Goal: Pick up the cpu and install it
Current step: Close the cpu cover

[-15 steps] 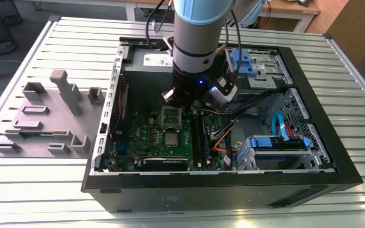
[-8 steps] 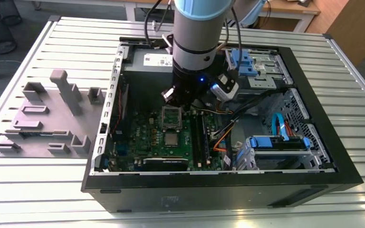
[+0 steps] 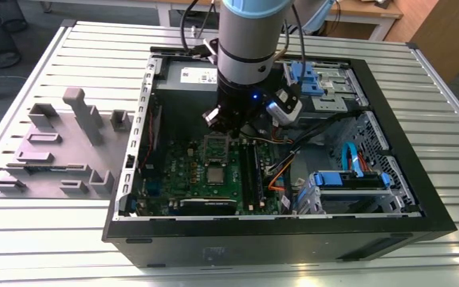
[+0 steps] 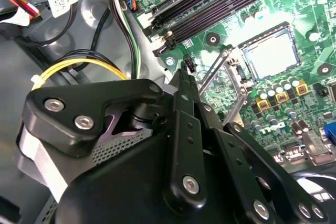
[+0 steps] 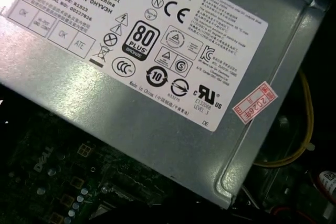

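Note:
The cpu (image 4: pixel 271 53), a small square chip with a silvery top, lies flat in its socket on the green motherboard (image 4: pixel 252 19); in the exterior view the cpu (image 3: pixel 214 174) is near the board's middle. The hinged metal socket frame (image 3: pixel 216 146) stands raised beside it, and the frame (image 4: pixel 227 80) and its lever rise next to the chip in the second wrist view. My gripper (image 3: pixel 228 128) hangs inside the open computer case above the raised frame, a little away from the chip. The gripper's black linkage (image 4: pixel 184 74) fills the foreground, with its tip near the frame's hinge.
The grey power-supply box (image 5: pixel 157 103) sits at the back of the case (image 3: pixel 186 78), close to my wrist. Yellow and black cables (image 4: pixel 79 66) run beside the board. Blue drive cages (image 3: pixel 349 179) stand at the exterior view's right. Grey fixture blocks (image 3: pixel 62 149) stand on the slatted table outside the case.

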### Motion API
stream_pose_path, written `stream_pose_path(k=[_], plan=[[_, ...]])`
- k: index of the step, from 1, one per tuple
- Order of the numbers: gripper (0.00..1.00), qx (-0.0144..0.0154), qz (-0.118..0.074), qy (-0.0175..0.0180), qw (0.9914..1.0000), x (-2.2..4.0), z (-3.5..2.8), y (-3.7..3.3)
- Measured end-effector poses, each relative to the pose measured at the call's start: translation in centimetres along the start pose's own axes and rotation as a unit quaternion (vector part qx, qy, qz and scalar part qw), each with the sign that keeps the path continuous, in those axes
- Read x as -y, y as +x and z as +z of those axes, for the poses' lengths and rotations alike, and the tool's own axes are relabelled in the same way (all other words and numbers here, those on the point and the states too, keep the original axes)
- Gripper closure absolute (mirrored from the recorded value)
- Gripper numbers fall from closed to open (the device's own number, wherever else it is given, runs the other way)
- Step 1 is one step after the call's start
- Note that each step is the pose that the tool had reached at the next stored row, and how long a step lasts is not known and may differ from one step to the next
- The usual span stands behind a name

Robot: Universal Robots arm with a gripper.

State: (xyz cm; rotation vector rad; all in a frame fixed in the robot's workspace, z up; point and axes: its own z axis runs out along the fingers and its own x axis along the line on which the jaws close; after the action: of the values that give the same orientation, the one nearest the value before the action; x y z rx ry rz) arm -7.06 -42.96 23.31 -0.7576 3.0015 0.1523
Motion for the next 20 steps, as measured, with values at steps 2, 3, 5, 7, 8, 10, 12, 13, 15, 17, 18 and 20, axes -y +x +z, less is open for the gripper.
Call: stream_pose_path(k=[2,3,5,7,8,10,12,13,15,17,18,20], plan=[[0.89,-0.0001,-0.002,-0.0001,1.0,0.02,-0.15,0.01],[0.89,-0.0002,-0.003,-0.0002,1.0,0.02,-0.21,0.01],[0.89,-0.0003,-0.005,-0.0004,0.99999,0.04,-0.31,0.02],[0.89,-0.0005,-0.008,-0.0006,0.99997,0.07,-0.41,0.03],[0.89,-0.0007,-0.009,-0.0007,0.99996,0.08,-0.43,0.04],[0.89,-0.001,-0.012,-0.0007,0.99992,0.09,-0.43,0.04],[0.89,-0.0013,-0.013,-0.0004,0.99992,0.1,-0.44,0.04],[0.89,-0.0014,-0.013,-0.0004,0.99991,0.1,-0.45,0.04],[0.89,-0.0016,-0.014,-0.0004,0.9999,0.09,-0.54,0.03],[0.89,-0.0018,-0.015,-0.0009,0.99988,0.09,-0.55,0.01],[0.89,-0.0021,-0.016,-0.001,0.99987,0.12,-0.55,-0.02],[0.89,-0.0027,-0.016,-0.0012,0.99986,0.14,-0.56,-0.07]])
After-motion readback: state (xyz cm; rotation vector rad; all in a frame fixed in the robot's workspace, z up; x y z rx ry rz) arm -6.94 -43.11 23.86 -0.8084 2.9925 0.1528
